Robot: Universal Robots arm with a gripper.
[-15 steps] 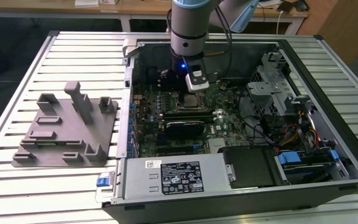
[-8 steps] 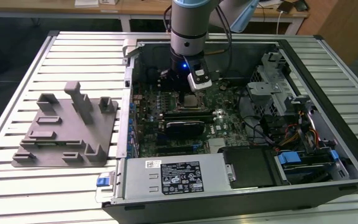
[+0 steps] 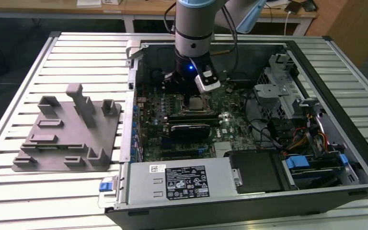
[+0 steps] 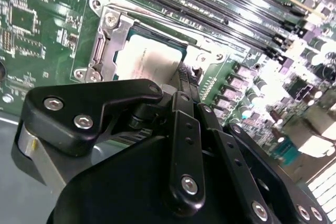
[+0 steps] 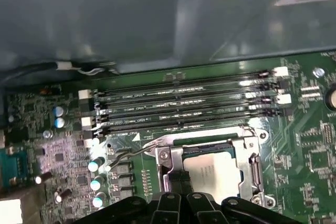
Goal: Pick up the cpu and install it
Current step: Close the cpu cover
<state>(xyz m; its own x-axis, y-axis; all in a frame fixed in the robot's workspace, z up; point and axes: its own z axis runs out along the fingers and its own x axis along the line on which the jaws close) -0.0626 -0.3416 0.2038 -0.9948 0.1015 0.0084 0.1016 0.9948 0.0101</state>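
Cpu [image 4: 152, 59] lies flat inside the metal socket frame [image 4: 107, 40] on the motherboard [image 3: 238, 127], silver top up, seemingly seated. The gripper [image 4: 184, 76] hangs right at one edge of the chip with its fingers drawn close together and nothing between them; whether the tips touch the chip I cannot tell. I judge the chip light, stiff and slick on top, with a delicate underside, so any hold belongs on two opposite sides of the thin rim, kept level and with little force. The frame closes in tightly on all sides, leaving scant room for fingers. A thin wire lever [image 5: 128, 153] juts out beside the socket and could snag. Just beyond run the long memory slots [image 5: 184, 103], then the walls of the computer case [image 3: 356, 158], so the free way is straight up. Well apart, on the slatted tabletop [image 3: 17, 191], stands a grey tray [image 3: 63, 139].
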